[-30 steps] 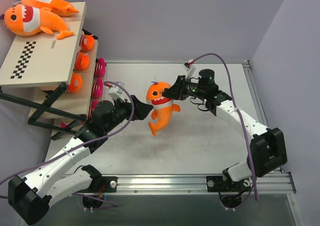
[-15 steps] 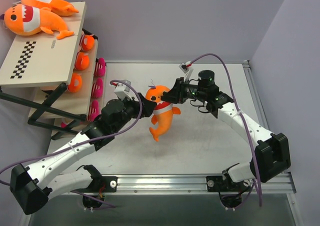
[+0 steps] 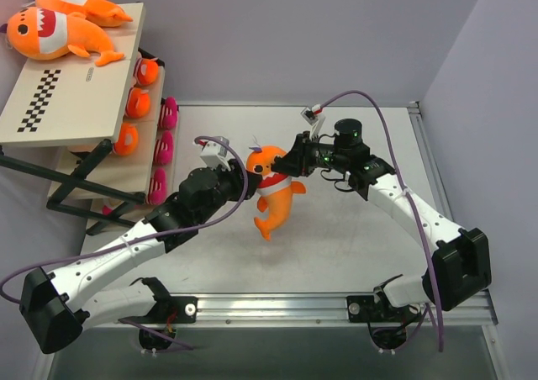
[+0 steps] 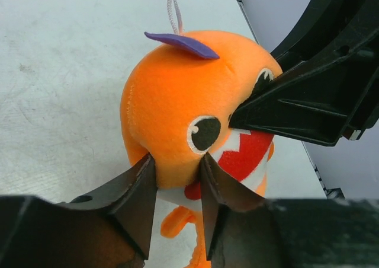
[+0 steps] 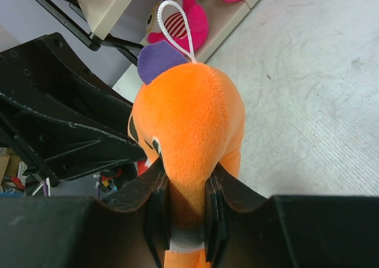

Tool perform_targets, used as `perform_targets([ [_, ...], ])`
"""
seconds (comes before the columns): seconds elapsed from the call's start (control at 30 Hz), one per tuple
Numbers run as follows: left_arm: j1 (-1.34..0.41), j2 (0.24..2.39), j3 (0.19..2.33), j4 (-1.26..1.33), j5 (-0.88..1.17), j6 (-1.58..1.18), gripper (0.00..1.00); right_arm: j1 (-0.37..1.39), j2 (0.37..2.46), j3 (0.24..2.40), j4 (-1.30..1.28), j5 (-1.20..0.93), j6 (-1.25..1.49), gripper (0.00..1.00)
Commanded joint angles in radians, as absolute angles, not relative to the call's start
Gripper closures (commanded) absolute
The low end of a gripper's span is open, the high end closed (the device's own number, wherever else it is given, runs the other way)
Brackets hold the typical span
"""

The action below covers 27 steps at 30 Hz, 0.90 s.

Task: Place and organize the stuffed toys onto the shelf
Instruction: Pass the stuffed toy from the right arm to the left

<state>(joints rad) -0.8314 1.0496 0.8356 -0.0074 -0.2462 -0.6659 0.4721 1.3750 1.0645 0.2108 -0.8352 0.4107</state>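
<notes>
While both arms hold the orange shark (image 3: 273, 193) in the air above the table (image 3: 353, 245), well apart from the shelf (image 3: 84, 94), the left gripper (image 3: 250, 178) should probably bite firmly before the right gripper (image 3: 291, 165) lets go. The left jaws are half closed and dent the soft plush below the eye. The right jaws are narrow and pinch the head's far side. The body is fuzzy and rounded, with a flat purple fin (image 4: 180, 42) and a thin cord loop (image 5: 174, 28).

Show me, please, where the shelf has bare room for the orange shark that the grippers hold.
The top board is bare from the two sharks at its far end down to its near edge, beside the checkerboard strip. The lower boards are crowded: orange toys and pink toys line their table-side edges.
</notes>
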Motion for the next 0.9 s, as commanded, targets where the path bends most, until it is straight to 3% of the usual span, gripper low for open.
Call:
perform_targets([
  [0.0,-0.844,1.057,0.888,0.015,-0.256,-0.647,0.62,0.486,1.325,1.098,0.23,-0.877,0.4,1.0],
  [0.1,-0.85,1.054,0.896,0.023,-0.253,-0.643,0.8,0.486,1.324,1.097,0.218,-0.87,0.394,1.0],
  [0.17,-0.854,1.049,0.903,0.031,-0.236,-0.644,0.85,0.486,1.319,1.1,0.206,-0.858,0.387,1.0],
  [0.23,-0.859,1.046,0.92,0.028,-0.224,-0.644,0.97,0.486,1.307,1.109,0.16,-0.842,0.361,1.0],
  [0.27,-0.862,1.045,0.926,0.02,-0.224,-0.643,0.97,0.486,1.302,1.12,0.14,-0.816,0.35,0.99],
  [0.47,-0.868,1.034,0.979,0.002,-0.233,-0.629,0.97,0.485,1.212,1.158,0.011,-0.706,0.281,0.48],
  [0.5,-0.87,1.035,0.988,0.002,-0.238,-0.627,0.97,0.485,1.197,1.173,-0.027,-0.654,0.273,0.33],
  [0.6,-0.87,1.043,1.038,-0.044,-0.255,-0.62,0.97,0.485,1.125,1.198,-0.075,-0.563,0.239,0.13],
  [0.7,-0.873,1.06,1.106,-0.08,-0.288,-0.594,0.98,0.485,1.04,1.207,-0.103,-0.43,0.21,0.05],
  [0.87,-0.873,1.107,1.236,-0.097,-0.353,-0.54,0.98,0.485,0.899,1.183,-0.098,-0.189,0.189,0.01],
])
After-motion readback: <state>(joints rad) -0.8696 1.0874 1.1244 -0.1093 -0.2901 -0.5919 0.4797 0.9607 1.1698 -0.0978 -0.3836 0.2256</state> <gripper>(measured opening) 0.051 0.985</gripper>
